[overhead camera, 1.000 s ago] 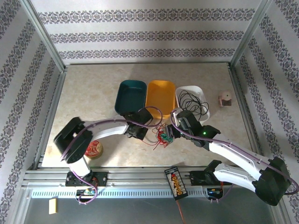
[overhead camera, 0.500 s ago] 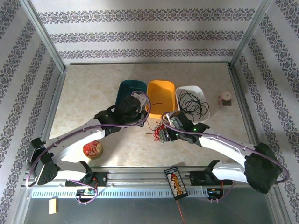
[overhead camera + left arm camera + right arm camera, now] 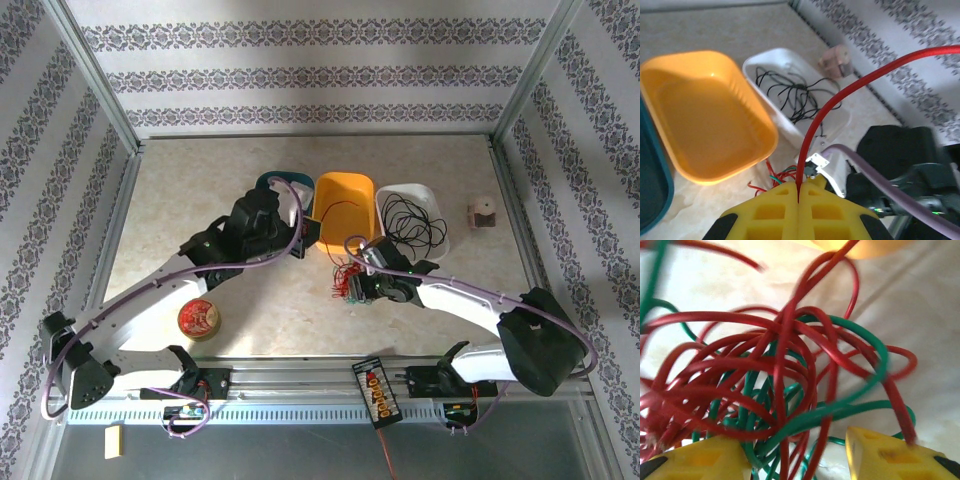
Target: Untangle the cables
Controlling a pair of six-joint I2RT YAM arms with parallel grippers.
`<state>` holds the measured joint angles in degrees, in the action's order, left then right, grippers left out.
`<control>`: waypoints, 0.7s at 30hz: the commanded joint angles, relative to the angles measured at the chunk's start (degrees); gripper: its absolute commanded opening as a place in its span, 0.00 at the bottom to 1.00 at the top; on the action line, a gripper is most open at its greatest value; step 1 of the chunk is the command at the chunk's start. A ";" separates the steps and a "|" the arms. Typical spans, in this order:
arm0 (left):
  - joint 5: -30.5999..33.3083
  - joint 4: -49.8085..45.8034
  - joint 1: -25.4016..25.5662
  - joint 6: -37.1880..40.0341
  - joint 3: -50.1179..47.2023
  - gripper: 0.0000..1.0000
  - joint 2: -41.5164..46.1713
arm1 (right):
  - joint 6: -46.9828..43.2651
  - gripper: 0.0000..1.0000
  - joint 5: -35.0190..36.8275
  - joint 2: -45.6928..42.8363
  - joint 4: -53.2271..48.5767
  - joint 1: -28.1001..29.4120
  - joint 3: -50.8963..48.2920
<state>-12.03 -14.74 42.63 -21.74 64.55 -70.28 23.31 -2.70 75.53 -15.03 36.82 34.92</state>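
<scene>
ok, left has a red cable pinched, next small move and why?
Probably close the right gripper on the red and green tangle to anchor it: its jaws stand open around the loops, while the left gripper holds a red cable leading toward it.

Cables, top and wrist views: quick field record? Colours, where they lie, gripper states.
tangle: red and green cables knotted together, on the table just in front of the orange tray
black cables: loose coil in the white tray
orange tray: nothing in it
left gripper: shut on a red cable, raised over the trays
right gripper: open, straddling the tangle
</scene>
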 commanded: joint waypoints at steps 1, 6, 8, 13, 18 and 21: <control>-4.72 4.50 -1.46 -1.25 4.58 0.00 2.73 | 2.18 0.50 -0.07 -0.30 -2.48 -1.97 -1.69; -8.96 8.81 -3.87 -3.40 8.41 0.00 5.28 | 3.04 0.49 -0.03 -1.51 -2.96 -3.40 -2.31; -10.30 10.28 -4.79 -4.23 10.42 0.00 5.84 | 3.28 0.49 -0.01 -1.69 -3.17 -3.90 -2.28; -12.65 10.55 -6.04 -2.56 15.68 0.00 6.18 | 3.97 0.48 0.23 -1.87 -3.42 -4.77 -2.51; -10.41 9.21 -7.19 2.65 22.35 0.00 5.73 | 4.03 0.48 -0.16 -1.35 -3.51 -5.18 -2.39; -10.52 10.70 -7.90 3.01 23.74 0.00 3.79 | 3.71 0.48 -0.88 -2.28 -3.06 -5.19 -2.61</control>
<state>-22.35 -7.35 35.81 -21.15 86.46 -65.14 26.85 -4.10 73.93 -15.81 32.34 33.56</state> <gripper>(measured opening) 0.047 0.478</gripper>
